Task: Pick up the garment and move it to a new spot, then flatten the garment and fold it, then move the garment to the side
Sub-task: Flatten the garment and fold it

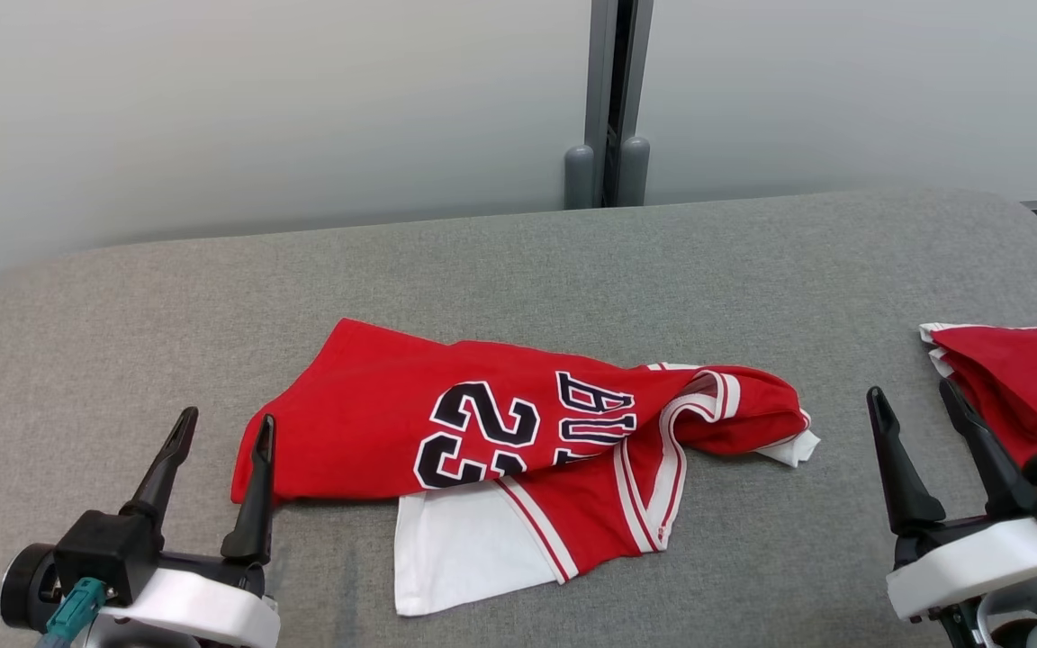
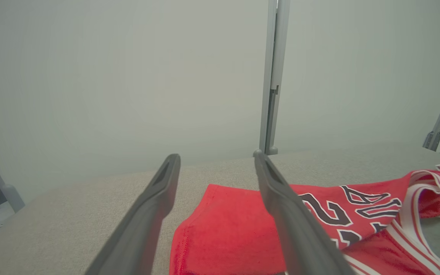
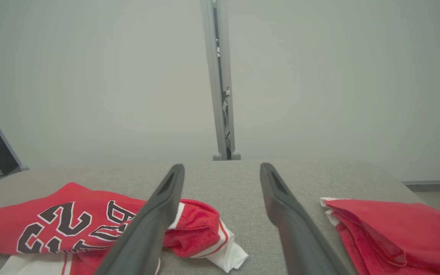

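Two garments (image 1: 482,423) (image 1: 1023,396) (both red), two end effectors (image 1: 227,418) (image 1: 910,390)

A grey fabric-covered tabletop (image 1: 500,261) with rounded far corners stands before pale wall panels (image 1: 257,108). A grey upright post (image 1: 610,90) splits the panels just behind its far edge. A folded red cloth (image 1: 1027,378) with white trim lies at the tabletop's right side.

Jersey (image 1: 365,414): I read one number (image 1: 482,434), 23, black with white edging. Adjacent lettering (image 1: 595,412) shows "BU"; remainder lost in a fold.
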